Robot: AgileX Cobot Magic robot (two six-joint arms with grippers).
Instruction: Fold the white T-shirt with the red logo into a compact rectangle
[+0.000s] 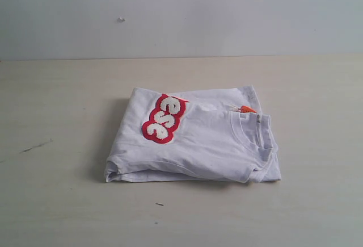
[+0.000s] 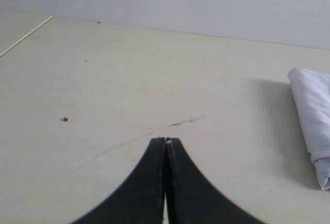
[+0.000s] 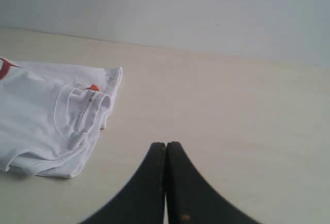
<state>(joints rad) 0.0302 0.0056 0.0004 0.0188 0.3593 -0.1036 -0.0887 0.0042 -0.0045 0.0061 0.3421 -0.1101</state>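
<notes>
The white T-shirt lies folded into a thick, roughly rectangular bundle at the middle of the pale wooden table. Its layers stack up along the near edge. The red logo sits on the top layer toward the left side of the exterior view, running slantwise. Only its last fuzzy white letters, "ese", show on the red outline; the rest is tucked away at the fold. The ribbed collar lies open at the bundle's right end, with the small orange neck tag just behind it.

My left claw is closed, its two black fingers pressed tip to tip with nothing between them. It hangs high over bare tabletop, pointing toward the grey wall, well apart from the shirt's rounded folded edge. A thin dark scratch marks the wood just ahead of its tips.

My right claw is likewise closed and empty, fingers meeting in a narrow point. It is angled across the table toward the wall, near the collar end of the shirt but not touching it.
</notes>
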